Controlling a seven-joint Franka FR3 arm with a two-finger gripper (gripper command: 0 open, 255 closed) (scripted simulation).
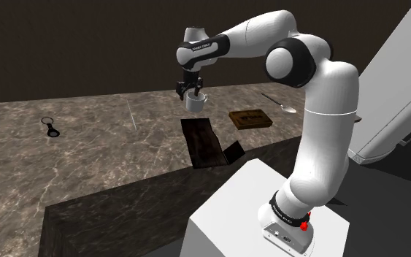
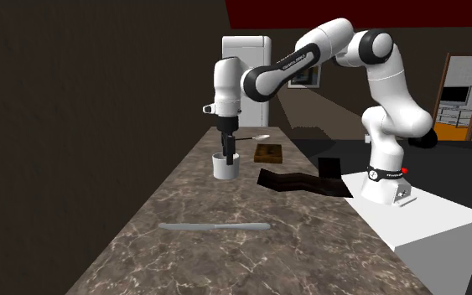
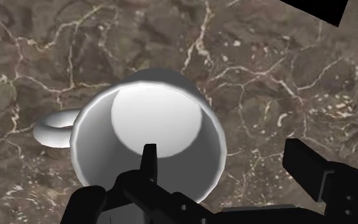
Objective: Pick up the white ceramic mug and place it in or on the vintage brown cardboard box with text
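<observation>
A white mug (image 1: 194, 101) (image 2: 225, 167) stands upright on the marble counter (image 1: 109, 153), its handle (image 3: 51, 127) off to one side. My gripper (image 1: 193, 91) (image 2: 230, 155) (image 3: 224, 156) is down at the mug's rim and open. One finger (image 3: 149, 159) reaches inside the cup, the other (image 3: 304, 165) stands outside its wall, and neither presses on it. The flat brown box with text (image 1: 250, 118) (image 2: 268, 152) lies on the counter a short way off, toward the stand.
A dark folded object lies on the counter between mug and stand. A spoon (image 1: 280, 104) (image 2: 255, 137) lies beyond the box. A knife (image 2: 215, 226) and a small black ringed object (image 1: 52, 130) lie farther along the counter.
</observation>
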